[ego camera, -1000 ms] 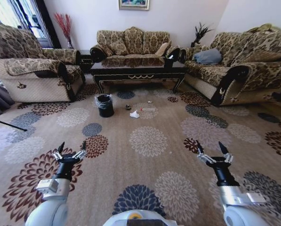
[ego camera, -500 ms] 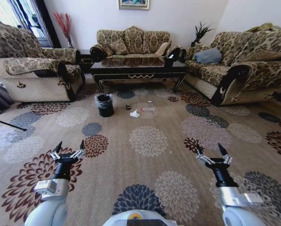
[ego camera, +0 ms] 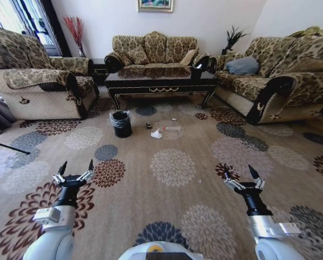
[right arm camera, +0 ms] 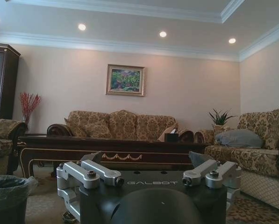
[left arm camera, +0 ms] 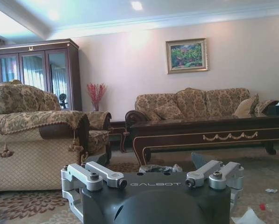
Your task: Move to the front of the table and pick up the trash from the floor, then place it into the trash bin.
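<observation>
The dark glossy table [ego camera: 160, 81] stands ahead, between the sofas. On the carpet in front of it lies the trash: crumpled white paper [ego camera: 156, 133], a clear bottle [ego camera: 171, 129], a small dark lump [ego camera: 148, 125] and a tiny white scrap [ego camera: 174, 119]. The black trash bin [ego camera: 121, 123] with its clear bag stands just left of the litter. My left gripper [ego camera: 76, 168] and right gripper [ego camera: 239, 174] hover open and empty over the carpet, well short of the trash. In the right wrist view, the bin [right arm camera: 8, 196] and the table [right arm camera: 111, 151] are ahead.
Patterned sofas flank the floor: one on the left [ego camera: 39, 86], one behind the table [ego camera: 153, 49], one on the right [ego camera: 280, 81]. A small black tissue box [ego camera: 196, 69] sits on the table's right end. Open carpet [ego camera: 172, 168] lies between me and the litter.
The whole picture has shifted as the camera moved a little closer to the table. Both arms sit at about the same height in view, still open.
</observation>
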Motion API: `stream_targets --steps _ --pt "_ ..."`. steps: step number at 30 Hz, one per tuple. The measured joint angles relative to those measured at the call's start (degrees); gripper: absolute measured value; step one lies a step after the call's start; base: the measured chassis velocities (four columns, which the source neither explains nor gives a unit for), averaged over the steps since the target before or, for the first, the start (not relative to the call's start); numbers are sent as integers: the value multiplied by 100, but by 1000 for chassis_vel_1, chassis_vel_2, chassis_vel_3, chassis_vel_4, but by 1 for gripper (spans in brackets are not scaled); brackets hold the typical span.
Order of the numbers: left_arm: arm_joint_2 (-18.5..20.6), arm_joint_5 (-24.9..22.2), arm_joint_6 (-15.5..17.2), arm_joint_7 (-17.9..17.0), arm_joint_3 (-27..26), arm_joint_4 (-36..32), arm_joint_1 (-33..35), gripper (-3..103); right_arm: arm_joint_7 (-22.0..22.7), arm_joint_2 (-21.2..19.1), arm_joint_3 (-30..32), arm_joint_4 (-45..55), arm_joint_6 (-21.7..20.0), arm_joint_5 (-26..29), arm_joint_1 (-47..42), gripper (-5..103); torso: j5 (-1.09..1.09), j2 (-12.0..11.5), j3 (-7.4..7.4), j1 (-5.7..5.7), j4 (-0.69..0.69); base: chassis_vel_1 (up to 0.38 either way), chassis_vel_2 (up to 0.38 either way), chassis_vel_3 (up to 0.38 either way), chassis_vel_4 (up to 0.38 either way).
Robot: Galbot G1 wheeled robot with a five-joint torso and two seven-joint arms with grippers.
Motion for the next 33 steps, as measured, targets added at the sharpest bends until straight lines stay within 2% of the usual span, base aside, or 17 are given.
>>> stream_targets --steps 13,20,21,22,24,33 --pt "158 -266 -21 -22 -468 260 -119 100 -87 -209 29 -238 13 110 148 100 0 10 9 3 0 -337 317 339 -316" --pt "121 -308 -64 -18 -518 199 -7 100 -147 -701 5 -709 -20 110 540 100 0 14 12 3 -1 -370 372 360 -380" --pt "124 -308 -83 -17 -549 200 17 100 -197 -926 -21 -855 -21 116 633 100 4 15 14 5 6 -297 355 362 -329" --pt "124 -308 -83 -17 -549 200 17 100 -197 -926 -21 -855 -21 116 633 100 4 15 14 5 6 -297 355 362 -329" --pt "138 -311 -96 -17 -590 225 22 100 -256 -1051 -59 -970 -21 134 686 100 -1 17 13 3 0 -314 348 368 -333" --pt "90 -523 -5 -32 -562 165 39 100 -387 -918 -179 -1092 6 164 754 100 3 19 16 5 2 -367 349 365 -352"
